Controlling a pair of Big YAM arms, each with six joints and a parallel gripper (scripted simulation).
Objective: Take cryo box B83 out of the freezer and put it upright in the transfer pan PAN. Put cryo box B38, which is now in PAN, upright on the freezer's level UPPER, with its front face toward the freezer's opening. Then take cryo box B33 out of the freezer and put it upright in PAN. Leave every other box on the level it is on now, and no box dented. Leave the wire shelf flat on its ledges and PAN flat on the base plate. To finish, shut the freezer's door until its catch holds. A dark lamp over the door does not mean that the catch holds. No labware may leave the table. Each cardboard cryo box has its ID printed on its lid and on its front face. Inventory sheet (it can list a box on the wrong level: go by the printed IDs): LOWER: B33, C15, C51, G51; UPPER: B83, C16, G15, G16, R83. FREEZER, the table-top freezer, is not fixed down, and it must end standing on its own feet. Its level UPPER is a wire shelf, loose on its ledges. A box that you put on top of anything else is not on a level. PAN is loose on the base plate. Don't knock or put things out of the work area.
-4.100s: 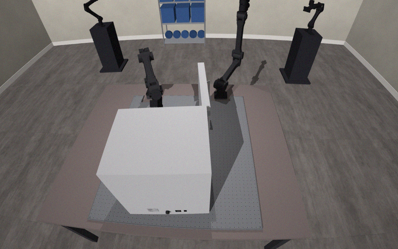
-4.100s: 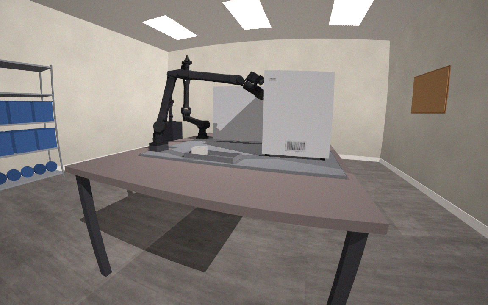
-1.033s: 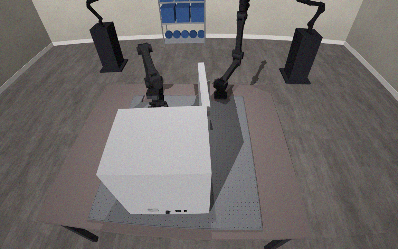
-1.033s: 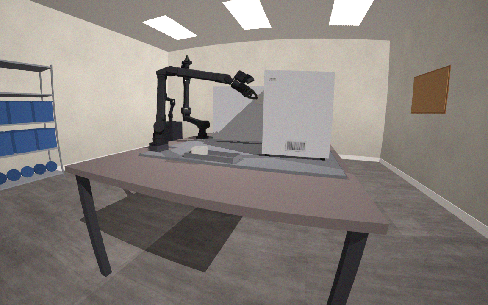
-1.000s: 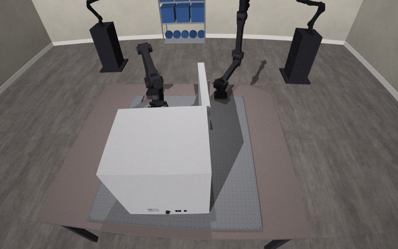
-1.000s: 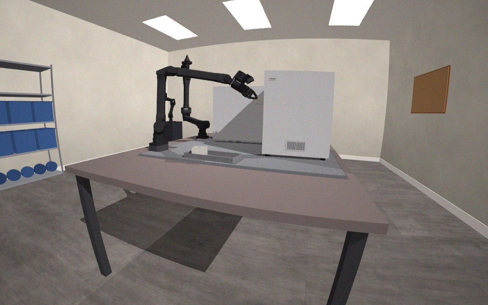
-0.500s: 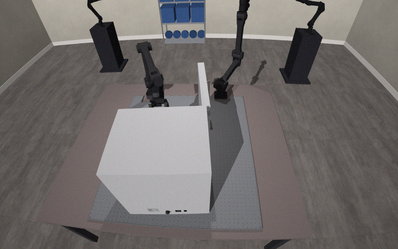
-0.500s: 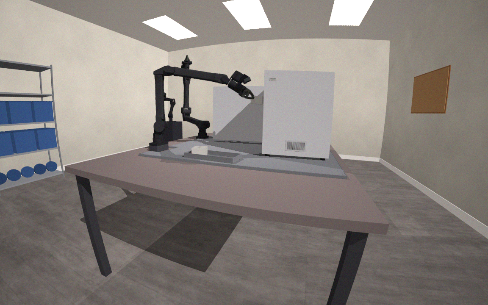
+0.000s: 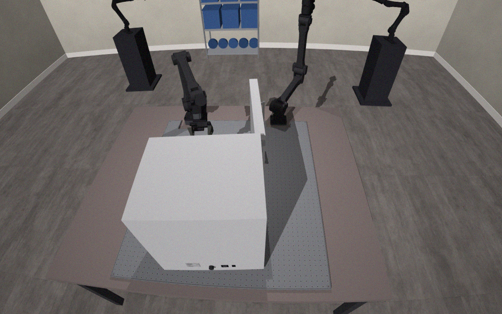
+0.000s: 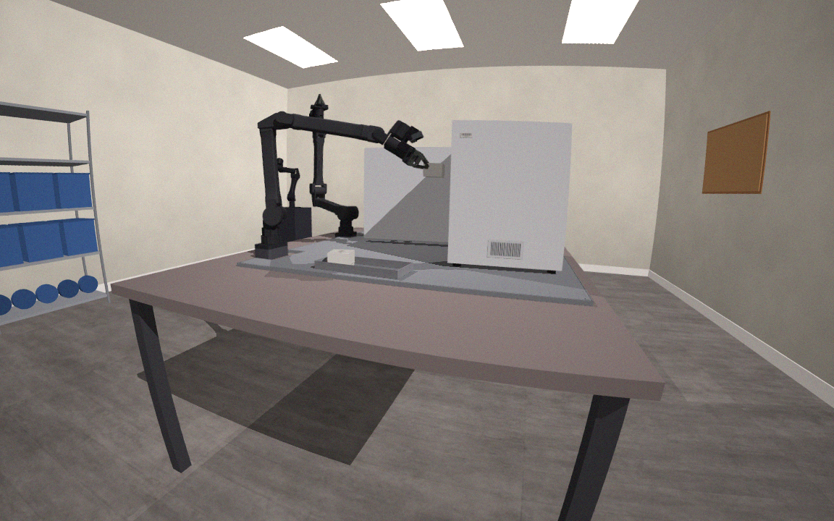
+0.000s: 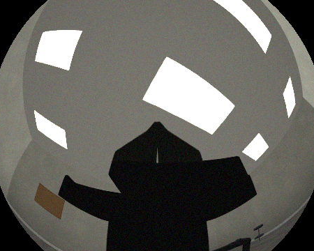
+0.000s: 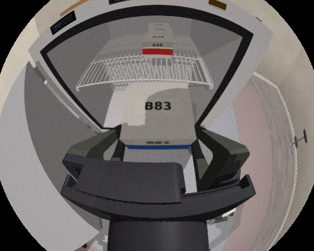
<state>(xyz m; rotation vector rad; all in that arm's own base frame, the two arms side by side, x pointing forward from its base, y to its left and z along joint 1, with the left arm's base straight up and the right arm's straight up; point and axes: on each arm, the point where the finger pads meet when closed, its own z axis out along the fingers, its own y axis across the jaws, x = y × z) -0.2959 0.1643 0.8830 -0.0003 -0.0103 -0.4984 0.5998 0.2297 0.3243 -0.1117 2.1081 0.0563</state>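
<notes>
My right gripper (image 9: 201, 131) (image 10: 426, 166) (image 12: 158, 127) is shut on cryo box B83 (image 10: 434, 171) (image 12: 158, 116), holding it in the air in front of the open freezer (image 9: 194, 175) (image 10: 510, 187). Its lid is up and its blue-striped front faces my wrist. On the wire shelf (image 12: 146, 83) inside, G15 (image 12: 157, 51) stands foremost, with others behind it. A white box (image 10: 341, 252), its ID unreadable, sits in the pan (image 10: 381, 270). My left gripper (image 10: 319, 97) (image 11: 157, 126) is shut and empty, pointing up far from the freezer. B33 cannot be made out.
The freezer's door (image 9: 256, 105) (image 10: 400, 194) stands wide open, between the two arms. The pan lies on the base plate (image 9: 295, 234) (image 10: 504, 285), in front of the freezer. The table edge (image 10: 407, 353) runs beyond the plate.
</notes>
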